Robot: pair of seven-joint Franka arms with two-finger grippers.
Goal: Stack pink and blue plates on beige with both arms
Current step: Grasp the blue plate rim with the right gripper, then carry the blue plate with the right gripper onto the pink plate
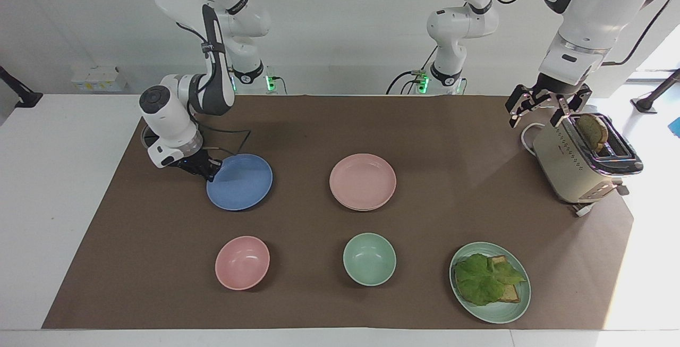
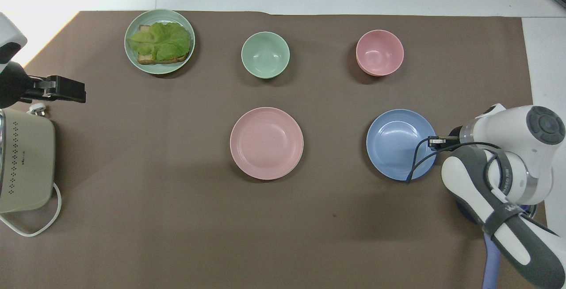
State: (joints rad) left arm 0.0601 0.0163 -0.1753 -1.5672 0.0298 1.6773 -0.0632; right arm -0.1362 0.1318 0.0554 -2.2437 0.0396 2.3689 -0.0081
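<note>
My right gripper (image 1: 212, 170) is shut on the rim of the blue plate (image 1: 240, 183), at the edge toward the right arm's end of the table. The same grip shows in the overhead view, right gripper (image 2: 435, 140) on the blue plate (image 2: 400, 144). The pink plate (image 1: 363, 179) lies mid-table, also seen from above (image 2: 266, 143). It rests on the beige plate (image 1: 366, 208), of which only a thin pale rim shows. My left gripper (image 1: 547, 107) hangs open over the toaster and waits there.
A cream toaster (image 1: 581, 163) holding a slice of bread stands at the left arm's end. Farther from the robots stand a pink bowl (image 1: 242, 262), a green bowl (image 1: 369, 259) and a green plate (image 1: 510, 312) with bread and lettuce.
</note>
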